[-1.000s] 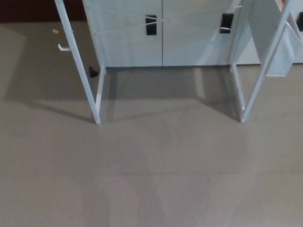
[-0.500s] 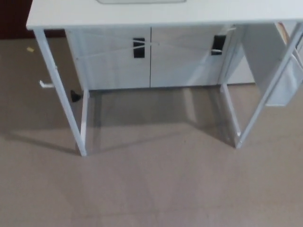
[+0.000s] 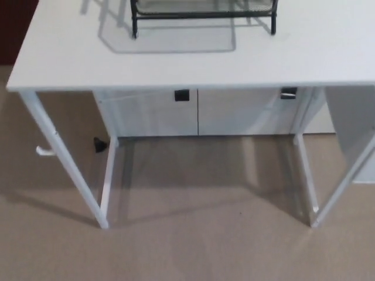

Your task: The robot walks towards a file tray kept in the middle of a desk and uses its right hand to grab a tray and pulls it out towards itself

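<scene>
File tray [image 3: 203,14] on desk [image 3: 70,55] (far edge).

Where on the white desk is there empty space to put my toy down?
The desk top is bare across its whole near half, between the front edge and the black file tray. The left and right ends beside the tray are bare too. Only the far middle is taken, where the tray stands.

White table [image 3: 193,61] on thin white legs, seen from above, over a beige-grey floor [image 3: 193,246]. Behind it a white cabinet [image 3: 196,114] w/ two doors & small black handles. Dark red-brown wall strip [image 3: 14,26] at top left; soft shadows under table.
</scene>
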Robot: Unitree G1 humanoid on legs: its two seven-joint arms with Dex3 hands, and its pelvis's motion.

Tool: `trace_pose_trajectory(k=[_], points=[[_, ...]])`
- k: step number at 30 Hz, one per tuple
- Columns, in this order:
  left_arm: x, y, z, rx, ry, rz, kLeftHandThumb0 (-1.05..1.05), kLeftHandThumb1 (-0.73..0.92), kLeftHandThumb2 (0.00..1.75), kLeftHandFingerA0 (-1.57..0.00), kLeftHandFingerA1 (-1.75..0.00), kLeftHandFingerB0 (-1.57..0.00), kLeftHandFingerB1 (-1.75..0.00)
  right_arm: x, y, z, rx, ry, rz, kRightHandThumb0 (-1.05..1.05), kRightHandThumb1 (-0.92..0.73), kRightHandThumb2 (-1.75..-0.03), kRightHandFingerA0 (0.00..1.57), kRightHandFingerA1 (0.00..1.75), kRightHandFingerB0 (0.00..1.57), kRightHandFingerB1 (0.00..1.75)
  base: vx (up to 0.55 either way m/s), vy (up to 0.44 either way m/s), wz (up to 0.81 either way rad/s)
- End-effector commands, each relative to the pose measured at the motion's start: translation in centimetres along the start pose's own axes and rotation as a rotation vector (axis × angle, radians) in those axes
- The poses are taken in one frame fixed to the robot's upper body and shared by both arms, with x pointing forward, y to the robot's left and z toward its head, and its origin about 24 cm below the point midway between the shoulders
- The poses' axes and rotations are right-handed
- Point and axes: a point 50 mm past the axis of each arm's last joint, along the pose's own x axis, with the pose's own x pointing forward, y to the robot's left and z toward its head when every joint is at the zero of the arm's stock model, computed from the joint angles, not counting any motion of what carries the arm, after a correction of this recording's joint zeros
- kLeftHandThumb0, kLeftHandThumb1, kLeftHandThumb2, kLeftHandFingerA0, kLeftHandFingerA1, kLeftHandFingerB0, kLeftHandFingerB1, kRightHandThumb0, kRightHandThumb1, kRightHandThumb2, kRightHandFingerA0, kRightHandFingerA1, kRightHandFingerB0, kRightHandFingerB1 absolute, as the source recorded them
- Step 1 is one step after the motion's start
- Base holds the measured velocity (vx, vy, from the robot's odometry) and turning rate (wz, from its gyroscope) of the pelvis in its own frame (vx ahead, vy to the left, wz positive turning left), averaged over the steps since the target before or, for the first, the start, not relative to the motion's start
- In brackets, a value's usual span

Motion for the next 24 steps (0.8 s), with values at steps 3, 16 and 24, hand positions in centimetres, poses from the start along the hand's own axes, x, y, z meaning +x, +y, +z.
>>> trace_pose_trajectory(k=[3,16,24], points=[[-0.1,0.7,0.3,0.033,-0.006,0.019,-0.46,0.35,0.88,-0.53,-0.8,-0.36,-0.64,-0.2,0.0,-0.2,-0.006,-0.006,-0.01,-0.28,-0.58,-0.57,0.66,0.61,0.5,0.5,0.29,0.089,-0.17],[-0.1,-1.9,-0.6,0.043,0.041,-0.118,-0.47,0.32,0.84,-0.59,-0.78,-0.41,-0.64,-0.4,0.2,-0.7,0.005,0.016,-0.012,-0.27,-0.58,-0.57,0.65,0.6,0.49,0.5,0.27,0.12,0.01],[-0.3,-4.1,-2.3,0.063,0.136,-0.227,-0.4,0.46,0.58,-0.49,-0.64,-0.44,-0.56,-0.5,0.5,-0.7,-0.01,0.021,-0.028,-0.31,-0.57,-0.56,0.68,0.62,0.5,0.47,0.15,-0.245,-0.02]])
